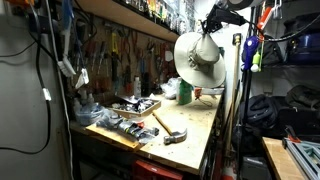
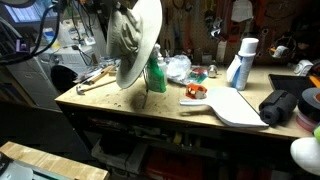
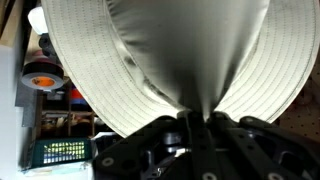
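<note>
Grip first: claw (image 3: 197,122) clamped on the gathered crown cloth of a pale, wide-brimmed hat (image 3: 160,50), dark fingers (image 3: 225,135) pressed in from both sides of the fold. Held right at the claw, hanging off it and lifted well clear of the worktop (image 2: 120,102) below, plain in both exterior views.

For a clean carry, by my reading: squeeze firmly, with nothing but soft cloth to bite on and a slip quite possible. Travel slowly, no jerks, given so broad a brim and its likely sway. Mind the lower brim edge, the part nearest to anything standing underneath. Avoid twisting the wrist sharply, for fear of the fold working loose.

Crown turned toward the claw, open side facing away from it. Brim tipped steeply, close to standing on edge; longest span running up and down at a slight lean, not lying flat.

Just under the claw, beside the low edge of the brim: green bottle (image 2: 157,75). Farther out along the worktop: hammer (image 1: 172,131) and tray (image 1: 135,105) of small tools off to one side, white dustpan (image 2: 238,108) and spray can (image 2: 243,62) off to the other. Farthest beyond the claw: wall (image 1: 120,50) hung with hand tools.
</note>
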Controlling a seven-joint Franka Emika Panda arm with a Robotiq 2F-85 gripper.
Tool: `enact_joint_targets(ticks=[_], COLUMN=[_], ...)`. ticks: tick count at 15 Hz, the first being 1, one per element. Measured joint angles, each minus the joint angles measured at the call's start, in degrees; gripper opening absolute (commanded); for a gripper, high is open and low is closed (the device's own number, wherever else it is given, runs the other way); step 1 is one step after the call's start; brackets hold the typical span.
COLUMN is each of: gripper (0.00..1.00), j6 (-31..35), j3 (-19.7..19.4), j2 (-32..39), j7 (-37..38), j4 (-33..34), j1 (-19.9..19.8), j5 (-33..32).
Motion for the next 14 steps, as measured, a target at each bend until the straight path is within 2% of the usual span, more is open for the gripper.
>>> enact_joint_targets(ticks=[5, 11, 14], gripper=[0.01, 0.01, 0.01], j6=[0.02, 0.41, 1.21], j3=[0.13, 2.32, 4.61], j2=[0.12, 6.45, 11.95], j7=[0.09, 5.85, 11.37], j4=[0.08, 6.89, 12.23], j1=[-0.39, -10.31, -15.31], j5=[-0.02, -4.32, -9.79])
